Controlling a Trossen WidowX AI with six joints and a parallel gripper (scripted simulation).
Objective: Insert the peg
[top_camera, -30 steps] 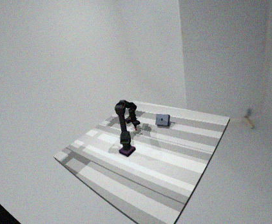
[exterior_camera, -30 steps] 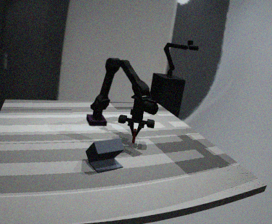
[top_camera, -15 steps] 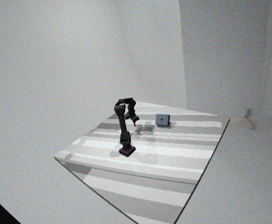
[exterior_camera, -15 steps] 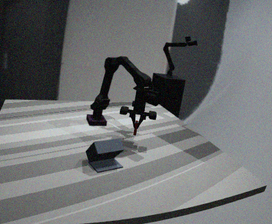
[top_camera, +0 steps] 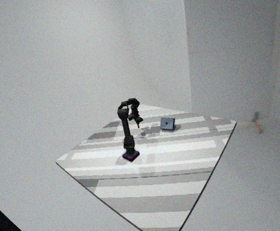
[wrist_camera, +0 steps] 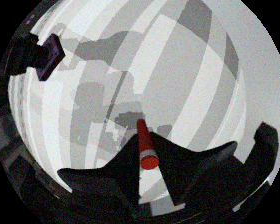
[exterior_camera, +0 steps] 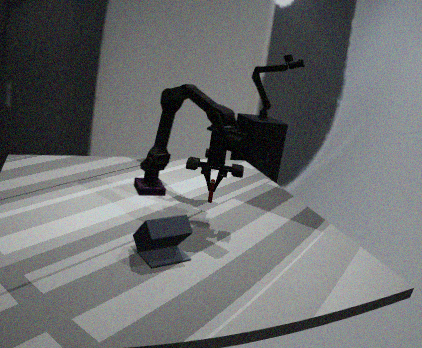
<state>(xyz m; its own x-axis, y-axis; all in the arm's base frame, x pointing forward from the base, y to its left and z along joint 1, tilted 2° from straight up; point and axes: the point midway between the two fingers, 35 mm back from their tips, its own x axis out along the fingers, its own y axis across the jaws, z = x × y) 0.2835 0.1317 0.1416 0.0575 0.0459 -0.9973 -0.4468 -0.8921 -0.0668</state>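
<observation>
you have the striped grey and white desk (exterior_camera: pixel 279 280) filling the lower half of the exterior view, its curved edge running along the bottom right. the dark arm (exterior_camera: pixel 189 102) rises from a purple base (exterior_camera: pixel 149 186) left of centre in that view, arches over and points down near the middle of the frame. behind it, toward the upper right, stands a dark box (exterior_camera: pixel 261 142) with a thin jointed mast on top. the sloped panel (exterior_camera: pixel 162 235) sits on the desk below centre, nearer the lower left than the arm's tip, and well apart from it; in the top view the panel (top_camera: pixel 167 123) shows its face with a small dark hole (top_camera: pixel 166 123), just right of the arm. the end effector (exterior_camera: pixel 212 184) hangs at mid-frame, its fingers drawn nearly together and clamped on the red peg (exterior_camera: pixel 211 191), which points down from between them. in the wrist view you see the peg (wrist_camera: pixel 145 145) low in the centre of the frame, upright between the two dark fingers, its lower end over the striped desk; whether it touches the desk you cannot tell.
</observation>
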